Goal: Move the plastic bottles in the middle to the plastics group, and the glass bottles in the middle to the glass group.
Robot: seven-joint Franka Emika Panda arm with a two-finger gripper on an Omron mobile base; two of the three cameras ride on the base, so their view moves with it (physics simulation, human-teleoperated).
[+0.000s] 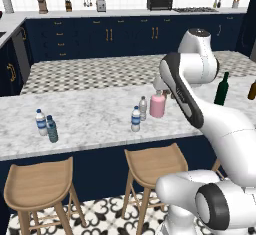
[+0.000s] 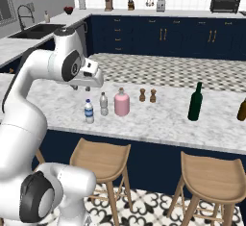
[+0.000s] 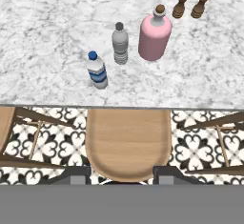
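Nothing here can be read; the blue-labelled bottle (image 3: 97,70) wears a blue band round its middle, but the band carries no letters that come through; same story on the blue-labelled bottle of the plastics group (image 1: 40,122) at the far end of the marble counter (image 1: 90,119), a blue stripe and no words; the pink bottle (image 3: 155,36) is plain, the grey bottle (image 3: 120,43) is plain, the dark green wine bottle (image 2: 195,102) shows no label; the toaster oven (image 1: 160,2) on the back counter has a dark front with no brand or dial numbers legible at this size.
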